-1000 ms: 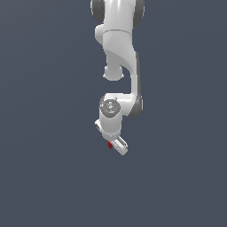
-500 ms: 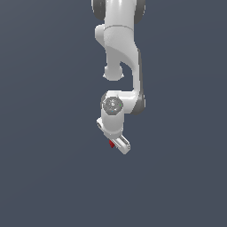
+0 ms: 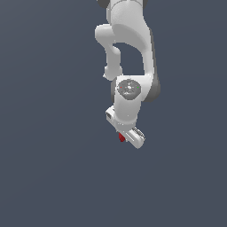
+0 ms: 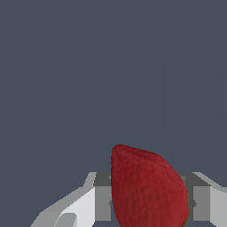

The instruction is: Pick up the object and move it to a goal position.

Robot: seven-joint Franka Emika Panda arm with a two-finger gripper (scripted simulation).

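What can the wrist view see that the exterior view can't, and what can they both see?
Only the wrist view shows the strawberry up close, its bumpy red skin filling the space between the two grey fingers, with a hint of green at one edge.

Only the exterior view shows the whole white arm reaching down, with the gripper at its end.

Both show the red strawberry at the gripper and the plain dark grey background.

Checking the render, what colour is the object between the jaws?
Deep red strawberry, with fine dimpled texture; the wrist view shows it best.
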